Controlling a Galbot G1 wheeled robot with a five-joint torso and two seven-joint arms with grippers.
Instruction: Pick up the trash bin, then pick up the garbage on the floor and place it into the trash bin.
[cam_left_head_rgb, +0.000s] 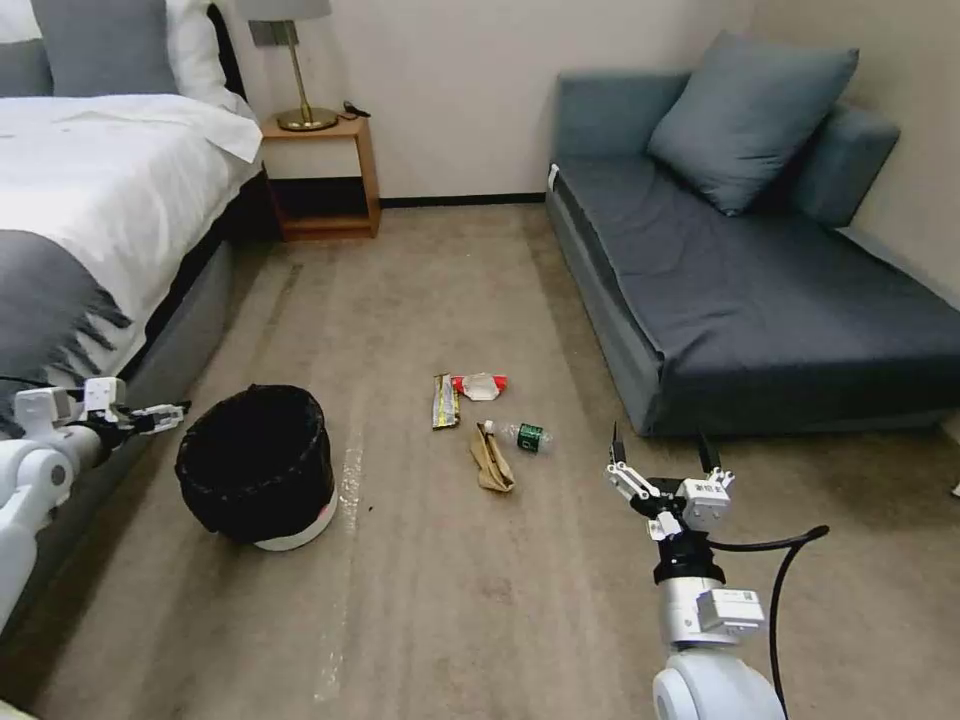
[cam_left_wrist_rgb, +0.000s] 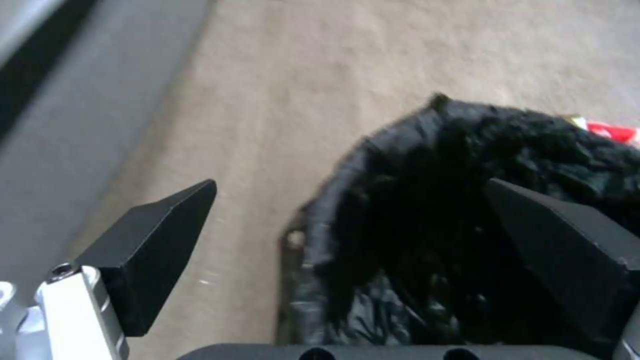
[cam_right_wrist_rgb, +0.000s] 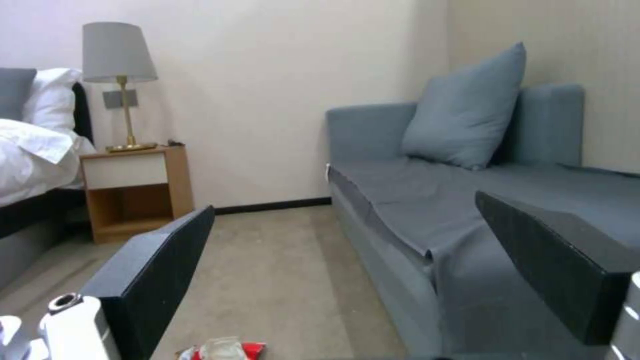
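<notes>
trash bin (cam_left_head_rgb: 258, 465) stands upright on the carpet between the bed (cam_left_head_rgb: 90, 220) and the litter, black liner bunched over the rim, white base showing. Not picked up yet.

Left tool (cam_left_head_rgb: 170, 412) released, fingers spread, just beside the bin's bed-side rim. In the left wrist view the near rim lies between the two fingers, one over carpet, one over the liner. My call: lower so one finger goes inside and one outside, bite the hard rim rather than loose plastic, close, then lift straight so it doesn't tip.

Right tool (cam_left_head_rgb: 665, 465) also released, empty, hovering near the sofa (cam_left_head_rgb: 760, 300), apart from the garbage (cam_left_head_rgb: 488, 420).

View differences: the head view gives the whole layout, with bottle (cam_left_head_rgb: 522, 434), paper bag (cam_left_head_rgb: 491, 459), gold wrapper (cam_left_head_rgb: 444, 401) and red-white wrapper (cam_left_head_rgb: 480, 385) clustered mid-floor. Left wrist shows finger-to-rim alignment. Right wrist looks at the sofa and nightstand (cam_right_wrist_rgb: 133, 192), catching the red-white wrapper at its edge.
</notes>
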